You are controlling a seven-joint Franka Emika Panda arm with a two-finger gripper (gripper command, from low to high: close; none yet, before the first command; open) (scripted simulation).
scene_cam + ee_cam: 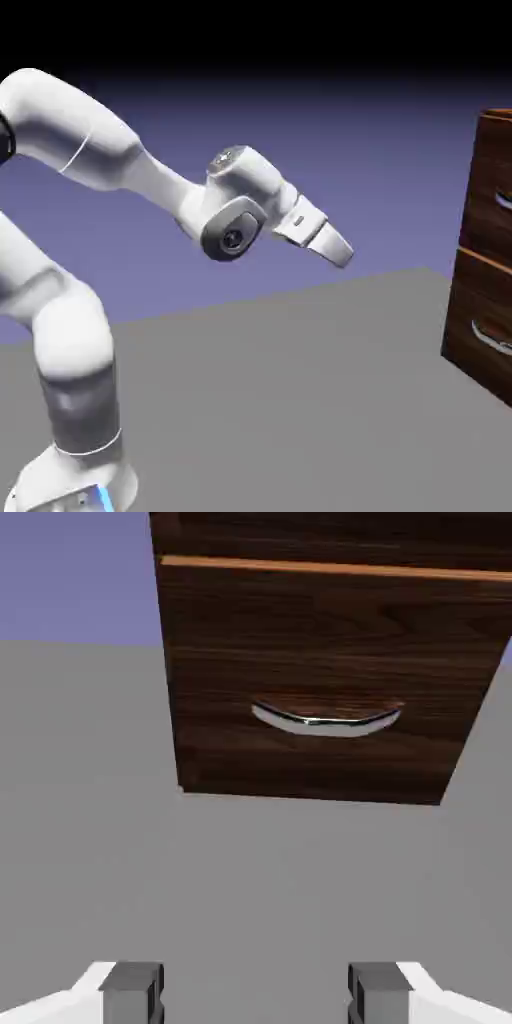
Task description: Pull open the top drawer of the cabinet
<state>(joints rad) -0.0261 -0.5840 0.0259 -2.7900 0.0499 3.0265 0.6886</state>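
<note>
So this is looking like the approach step, nothing is being touched yet. The gripper (343, 252) is hanging in mid-air over the middle of the table (300, 400), angled down and toward the cabinet (485, 260), which is sitting at the table's far right edge and getting cut off by the exterior view's border. Well apart from each other, with open grey tabletop between them.

In the hand view the fingers (133, 990) are spread wide with nothing between them, so the hand is released and empty.

Thing is, the hand camera is staring at the lower drawer (315, 682) and its silver handle (325, 720). The top drawer (492, 185) is sitting above that light seam, and only a sliver of it is showing at the top of the hand view; its handle (503, 201) is barely peeking in at the exterior view's edge.

My guess: the next move is calling for lifting the hand higher and reaching forward, lining the open fingers up around that upper handle before closing and pulling back.
</note>
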